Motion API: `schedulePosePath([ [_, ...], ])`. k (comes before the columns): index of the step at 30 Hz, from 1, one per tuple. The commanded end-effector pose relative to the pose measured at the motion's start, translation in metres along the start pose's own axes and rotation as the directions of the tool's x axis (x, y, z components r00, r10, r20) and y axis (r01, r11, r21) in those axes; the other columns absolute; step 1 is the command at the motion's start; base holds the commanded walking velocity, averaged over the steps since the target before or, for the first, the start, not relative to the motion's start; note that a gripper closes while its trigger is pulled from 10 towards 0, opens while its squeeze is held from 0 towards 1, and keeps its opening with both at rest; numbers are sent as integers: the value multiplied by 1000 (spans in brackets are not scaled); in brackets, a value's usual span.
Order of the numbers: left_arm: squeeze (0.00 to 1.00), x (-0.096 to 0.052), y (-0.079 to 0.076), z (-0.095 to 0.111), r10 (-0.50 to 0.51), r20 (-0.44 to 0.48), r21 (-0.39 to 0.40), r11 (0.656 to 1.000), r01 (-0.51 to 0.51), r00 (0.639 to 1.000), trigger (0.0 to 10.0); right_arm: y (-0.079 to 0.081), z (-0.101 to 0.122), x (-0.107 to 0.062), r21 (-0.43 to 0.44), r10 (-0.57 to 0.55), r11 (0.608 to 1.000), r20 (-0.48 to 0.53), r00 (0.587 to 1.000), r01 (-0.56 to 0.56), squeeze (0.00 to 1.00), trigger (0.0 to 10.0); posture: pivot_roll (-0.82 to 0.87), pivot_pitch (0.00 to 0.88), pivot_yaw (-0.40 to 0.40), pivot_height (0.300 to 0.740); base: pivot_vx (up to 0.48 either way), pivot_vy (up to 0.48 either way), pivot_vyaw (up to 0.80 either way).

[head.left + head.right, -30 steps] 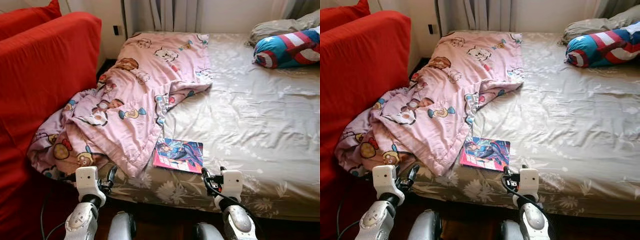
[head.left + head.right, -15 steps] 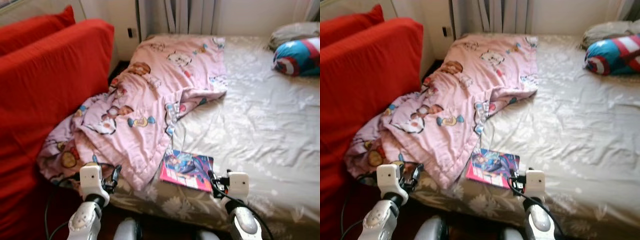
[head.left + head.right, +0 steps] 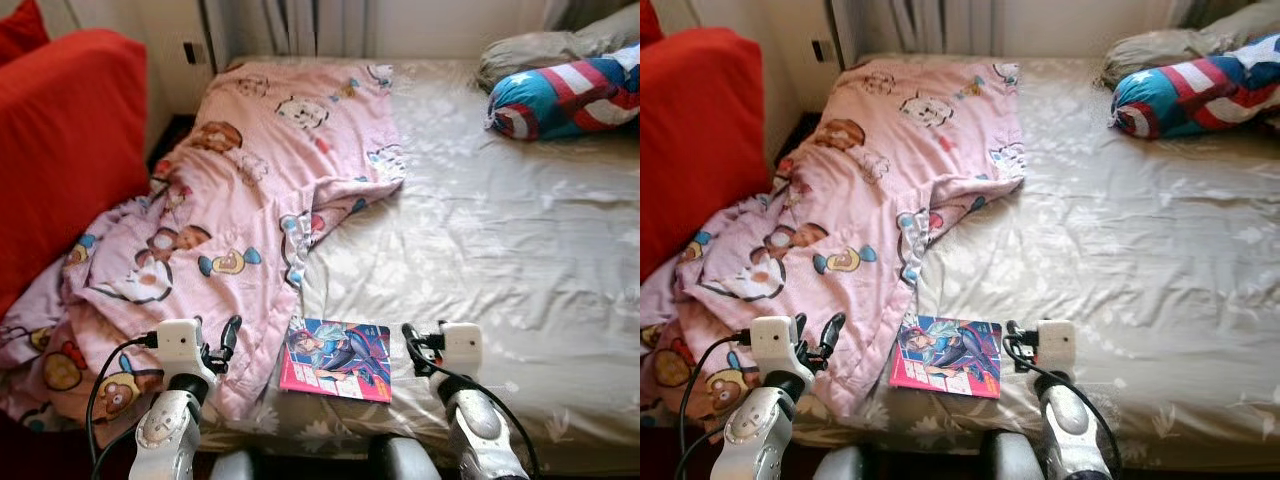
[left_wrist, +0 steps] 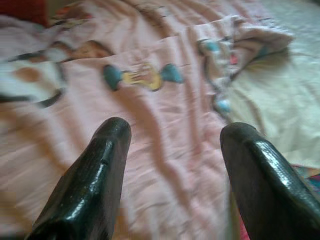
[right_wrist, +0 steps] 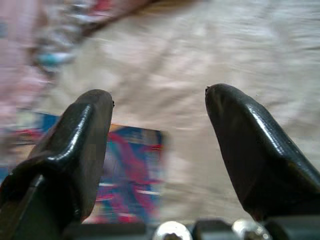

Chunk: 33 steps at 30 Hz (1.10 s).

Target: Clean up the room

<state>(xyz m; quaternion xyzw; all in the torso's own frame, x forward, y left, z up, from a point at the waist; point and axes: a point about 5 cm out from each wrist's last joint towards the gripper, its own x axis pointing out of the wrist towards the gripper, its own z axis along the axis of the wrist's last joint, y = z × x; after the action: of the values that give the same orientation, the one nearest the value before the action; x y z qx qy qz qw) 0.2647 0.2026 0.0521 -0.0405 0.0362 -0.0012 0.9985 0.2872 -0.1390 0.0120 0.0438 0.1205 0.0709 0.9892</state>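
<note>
Blanket (image 3: 230, 210) lies crumpled across the bed (image 3: 520, 260) at 10 o'clock; comic book (image 3: 336, 358) rests at the near edge, 6 o'clock. Left gripper (image 3: 222, 340) and right gripper (image 3: 412, 343) hover, jaws apart, empty. Tidying appears unstarted.

A bed seen from its foot, with a rumpled pink blanket, a comic book and two robot grippers low in front.

The bed (image 3: 520, 250) wears a beige floral sheet. A pink cartoon-print blanket (image 3: 230, 210) covers its left half and spills over the left edge beside a red sofa (image 3: 70, 140). A colourful comic book (image 3: 336, 358) lies flat near the bed's front edge, just beside the blanket's hem. The left gripper (image 3: 222, 342) hangs over the blanket with fingers slightly apart; the right gripper (image 3: 413, 347) sits just right of the book. A blue, red and white star-shield pillow (image 3: 565, 95) rests at the far right, with a grey pillow (image 3: 530, 50) behind it.
</note>
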Motion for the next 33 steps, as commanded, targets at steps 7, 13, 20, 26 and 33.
schedulePosePath([
  [7,0,2,2,5,10,9,-3,1000,-10,1000,10000,3,-6,8,92,-7,996,-104,995,17,0,10000,31,177,2,632,0,0,0],
  [13,0,2,4,8,17,16,4,1000,-17,1000,10000,7,-12,7,82,-13,996,-136,991,24,0,10000,62,221,8,632,0,0,0],
  [20,0,-5,5,6,20,6,8,1000,-20,1000,10000,2,-14,5,76,-34,996,-145,989,46,0,10000,77,251,7,602,0,0,0],
  [26,0,-16,7,5,37,2,8,999,-37,999,10000,6,-16,4,80,-18,996,-143,990,30,0,10000,106,282,-2,602,0,0,0],
  [33,0,-31,12,2,55,-18,22,998,-55,998,10000,13,-11,10,137,10,991,-140,990,10,0,10000,144,311,5,602,0,0,0],
])
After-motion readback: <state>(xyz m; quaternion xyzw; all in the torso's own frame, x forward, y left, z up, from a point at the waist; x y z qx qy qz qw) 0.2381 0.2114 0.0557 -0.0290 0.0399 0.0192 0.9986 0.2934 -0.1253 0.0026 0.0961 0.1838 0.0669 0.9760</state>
